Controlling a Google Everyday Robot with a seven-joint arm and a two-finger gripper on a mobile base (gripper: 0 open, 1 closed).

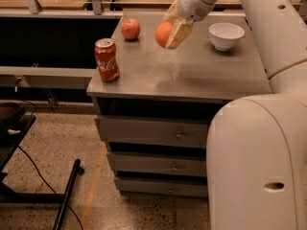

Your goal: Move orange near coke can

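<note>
Gripper (169,33) clamped on orange (162,34) over steel tabletop's (192,75) middle, coke can (106,60) front-left corner, speckled floor (53,143) below.

- The arm (259,32), up and to the right of the orange (162,34), has a smooth, glossy off-white shell made of thick rounded tubes.
- Its bulky segment well below and right of the orange carries a small dark oval recess.
- A thin tan seam rings the joint above that segment.
- The gripper (170,32) is at the orange, with a cream, wedge-shaped finger (180,31) touching its right side.
</note>
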